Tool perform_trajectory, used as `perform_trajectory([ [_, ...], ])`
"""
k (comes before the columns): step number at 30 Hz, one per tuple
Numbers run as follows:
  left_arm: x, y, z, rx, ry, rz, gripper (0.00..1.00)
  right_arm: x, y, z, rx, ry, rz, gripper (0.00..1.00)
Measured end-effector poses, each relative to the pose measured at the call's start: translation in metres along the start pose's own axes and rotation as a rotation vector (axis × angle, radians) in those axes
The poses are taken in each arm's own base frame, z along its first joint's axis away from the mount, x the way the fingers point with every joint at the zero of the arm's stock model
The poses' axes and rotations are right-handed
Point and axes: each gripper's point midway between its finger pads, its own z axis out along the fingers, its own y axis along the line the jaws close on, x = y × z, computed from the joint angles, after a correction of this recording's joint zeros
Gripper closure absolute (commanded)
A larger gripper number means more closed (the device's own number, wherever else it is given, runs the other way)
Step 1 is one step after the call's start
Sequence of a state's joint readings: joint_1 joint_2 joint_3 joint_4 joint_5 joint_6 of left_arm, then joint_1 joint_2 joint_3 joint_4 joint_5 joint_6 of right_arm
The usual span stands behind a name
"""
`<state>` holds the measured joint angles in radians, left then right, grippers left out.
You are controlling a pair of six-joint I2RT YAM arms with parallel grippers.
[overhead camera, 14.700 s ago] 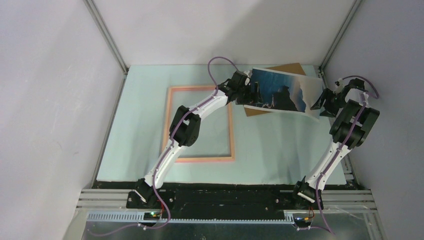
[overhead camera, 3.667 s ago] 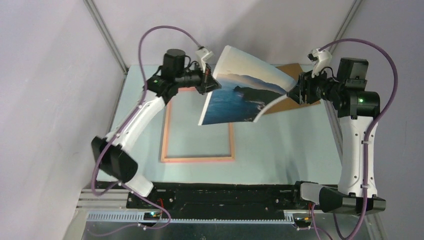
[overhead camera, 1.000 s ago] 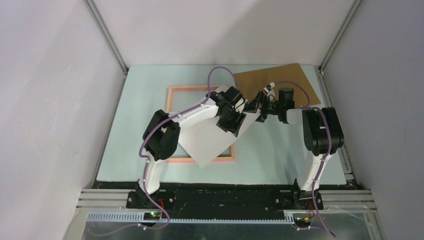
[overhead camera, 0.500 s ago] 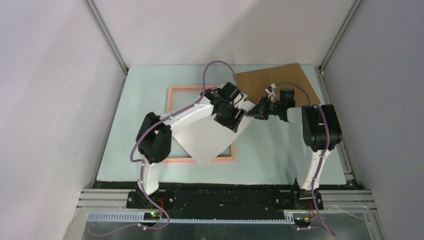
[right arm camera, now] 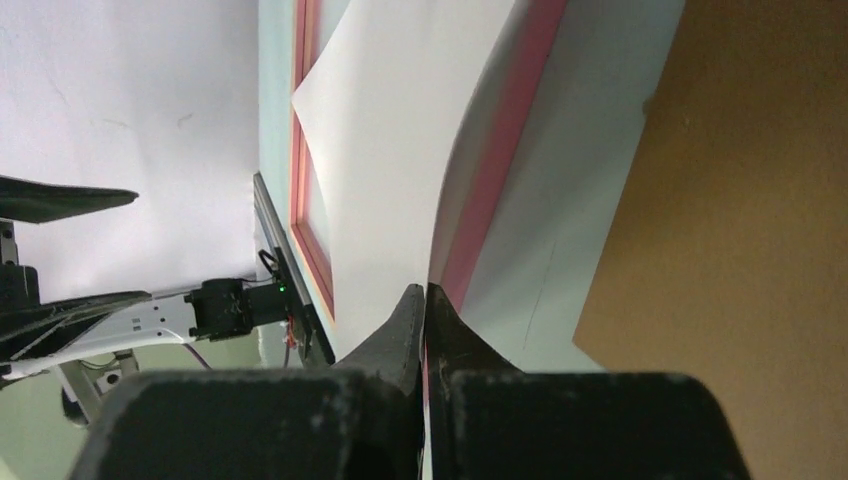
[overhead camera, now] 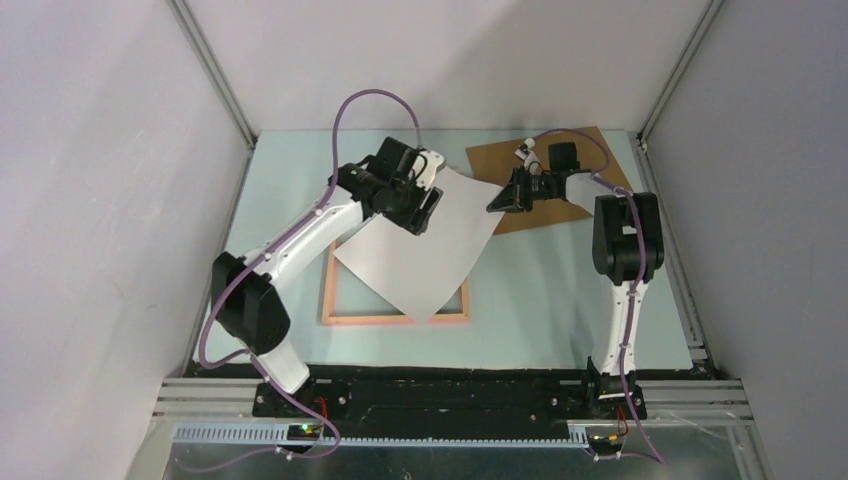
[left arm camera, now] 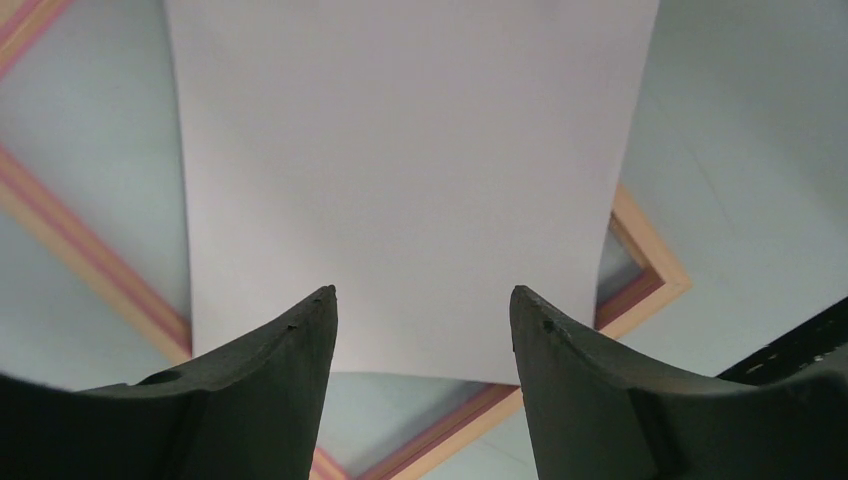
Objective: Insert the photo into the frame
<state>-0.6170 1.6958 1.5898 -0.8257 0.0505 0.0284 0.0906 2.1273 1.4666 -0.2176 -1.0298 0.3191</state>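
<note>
On the worktop [overhead camera: 560, 300], the salmon frame [overhead camera: 395, 318] carried the photo [overhead camera: 420, 255], lying askew with its white back up. The left end effector [left arm camera: 422, 296] hovered above it, fingers apart. The right end effector [right arm camera: 424, 290] was clamped on the photo's right corner, with the brown backing board [overhead camera: 495, 165] beyond.

No text, label, brand, number or sign can be read in any view; the photo [overhead camera: 418, 252] shows only its blank white back.
</note>
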Motion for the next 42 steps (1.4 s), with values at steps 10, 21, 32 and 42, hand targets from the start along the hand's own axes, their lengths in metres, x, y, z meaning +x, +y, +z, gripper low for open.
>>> perform_trajectory([
  [10,0.019,0.02,-0.016,-0.097,0.014,0.057,0.31,-0.012,-0.021,0.022,0.014,0.144,0.007,1.0],
  [21,0.017,0.028,-0.022,-0.139,0.005,0.073,0.31,-0.034,-0.021,0.026,0.036,0.192,-0.098,1.0],
  [32,0.017,0.028,-0.022,-0.14,0.005,0.074,0.32,-0.025,-0.004,0.044,0.032,0.246,-0.175,0.9],
  [42,0.019,0.028,-0.021,-0.138,0.01,0.074,0.32,0.02,-0.037,0.064,0.058,0.268,-0.017,0.57],
])
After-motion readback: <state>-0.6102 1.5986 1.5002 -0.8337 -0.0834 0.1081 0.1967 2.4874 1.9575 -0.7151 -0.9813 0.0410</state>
